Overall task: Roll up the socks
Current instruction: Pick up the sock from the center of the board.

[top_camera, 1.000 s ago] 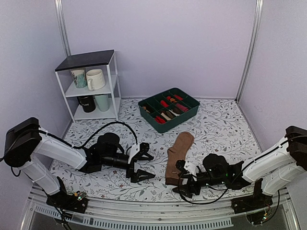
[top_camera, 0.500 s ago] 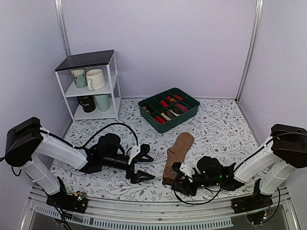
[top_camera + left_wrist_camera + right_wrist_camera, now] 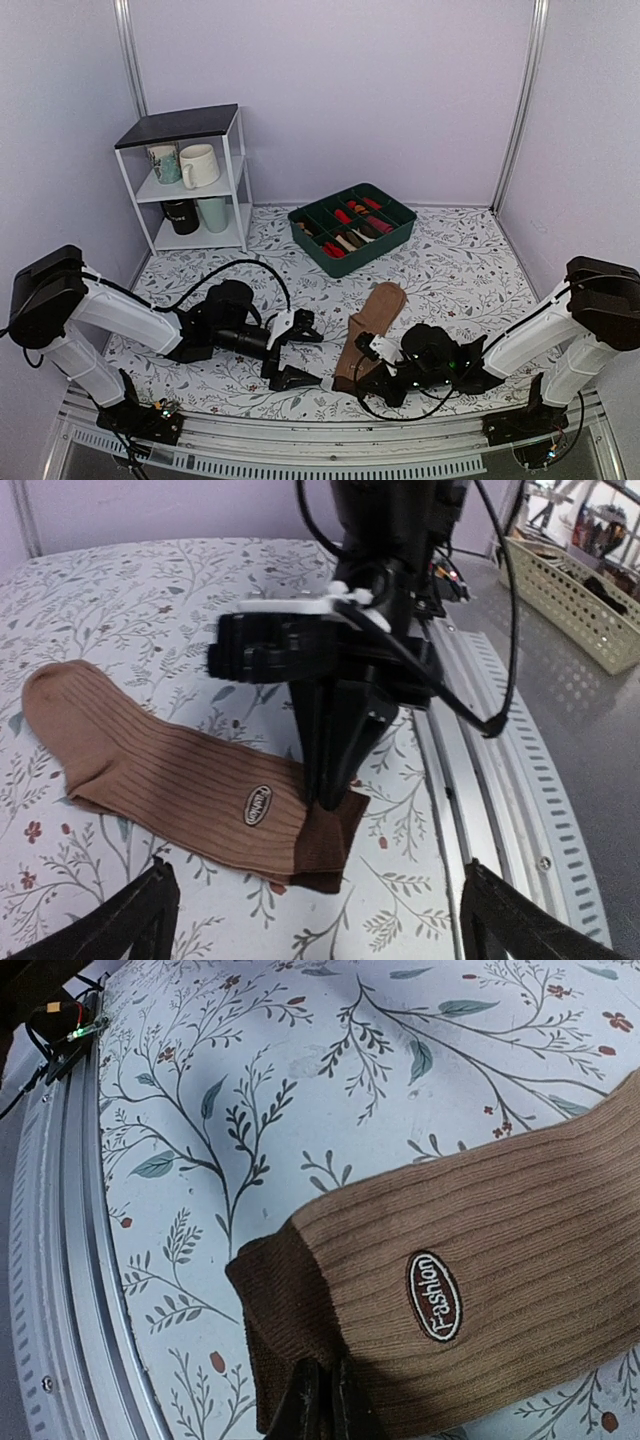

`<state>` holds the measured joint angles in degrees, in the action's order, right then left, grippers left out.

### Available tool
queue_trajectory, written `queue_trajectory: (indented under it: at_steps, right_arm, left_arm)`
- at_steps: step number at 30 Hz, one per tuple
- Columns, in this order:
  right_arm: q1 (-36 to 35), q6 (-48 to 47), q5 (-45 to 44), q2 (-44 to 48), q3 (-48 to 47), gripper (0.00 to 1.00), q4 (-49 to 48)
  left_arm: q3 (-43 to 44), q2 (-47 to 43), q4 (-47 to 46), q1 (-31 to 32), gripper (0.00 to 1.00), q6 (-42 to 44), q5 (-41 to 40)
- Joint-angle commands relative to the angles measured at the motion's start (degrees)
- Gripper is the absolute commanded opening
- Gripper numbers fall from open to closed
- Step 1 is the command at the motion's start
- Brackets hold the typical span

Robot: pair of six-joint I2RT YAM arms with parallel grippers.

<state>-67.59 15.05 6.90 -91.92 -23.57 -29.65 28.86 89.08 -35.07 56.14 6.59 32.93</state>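
The socks (image 3: 372, 322) are laid flat as one tan strip on the floral surface (image 3: 470, 265), near its front edge and between the two arms. The dark cuff is pointed toward the front rail (image 3: 300, 455), and the toe end is angled away toward the back right. An oval label (image 3: 433, 1296) is seen just above the cuff. The right hand (image 3: 327, 796) is set on the cuff's near corner with its fingers pressed together, and the dark knit is pinched between the tips and slightly puckered there. The left hand (image 3: 298, 351) is held just to the left of the cuff, apart from the socks, with its fingers spread wide and turned toward them. Farther back a green divided tray (image 3: 375, 248) is seen, and a white shelf (image 3: 190, 124) with mugs (image 3: 198, 165) is placed at the back left.
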Motion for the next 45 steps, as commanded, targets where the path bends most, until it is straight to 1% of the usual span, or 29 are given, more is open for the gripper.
queue_trajectory:
  at_steps: [1, 5, 7, 9, 11, 12, 14, 15, 20, 24, 28, 35, 41, 45]
  right_arm:
    - [1.21, 6.57, 5.41, 0.98, -1.46, 0.00, 13.08]
    - [3.31, 9.19, 7.07, 0.89, -2.20, 0.00, 16.57]
    - [3.50, 9.23, 7.24, 0.58, -2.92, 0.00, 17.70]
    - [3.69, 9.06, 7.17, 0.20, -3.62, 0.00, 18.56]
    - [3.85, 8.83, 7.28, 0.08, -4.00, 0.00, 19.02]
    - [3.93, 8.74, 7.26, 0.07, -4.04, 0.00, 19.17]
    - [4.04, 8.70, 7.55, 0.29, -3.96, 0.00, 19.20]
    - [4.12, 8.68, 7.64, 0.33, -3.87, 0.00, 19.19]
    - [4.22, 8.69, 8.60, 0.25, -3.60, 0.00, 19.29]
    - [4.36, 8.58, 8.98, 0.25, -3.42, 0.00, 19.15]
    - [4.56, 8.84, 9.83, 0.45, -3.47, 0.00, 19.19]
    - [5.02, 9.34, 11.73, 0.38, -3.19, 0.00, 19.00]
    - [5.19, 9.59, 13.14, -0.92, -3.33, 0.00, 18.87]
    - [5.28, 9.69, 13.98, -1.07, -3.18, 0.00, 18.75]
  left_arm:
    - [3.87, 1.44, 6.16, 2.80, 0.96, 6.42, 6.54]
    - [7.35, 6.10, 10.53, 5.80, 0.87, 10.06, 8.61]
    - [9.22, 8.59, 13.97, 7.34, 0.86, 12.39, 7.93]
    - [11.88, 11.22, 19.36, 8.28, 0.82, 14.36, 7.51]
    - [13.59, 13.24, 22.03, 8.35, 0.80, 14.61, 6.31]
    - [13.49, 13.79, 21.65, 8.37, 0.81, 14.33, 5.14]
    - [12.05, 13.99, 18.23, 8.34, 0.88, 13.23, 1.53]
    - [11.33, 13.75, 16.71, 8.31, 0.89, 12.85, -0.09]
    - [9.18, 12.22, 10.91, 8.33, 0.90, 11.86, -7.46]
    - [8.10, 11.65, 7.92, 8.32, 0.89, 12.40, -8.29]
    - [8.90, 13.35, 9.04, 8.68, 0.84, 13.07, -7.30]
    - [9.97, 14.98, 10.14, 9.59, 0.75, 14.35, -8.40]
    - [10.49, 16.13, 9.62, 10.19, 0.76, 15.05, -10.33]
    - [11.40, 17.38, 10.00, 10.21, 0.70, 14.85, -11.47]
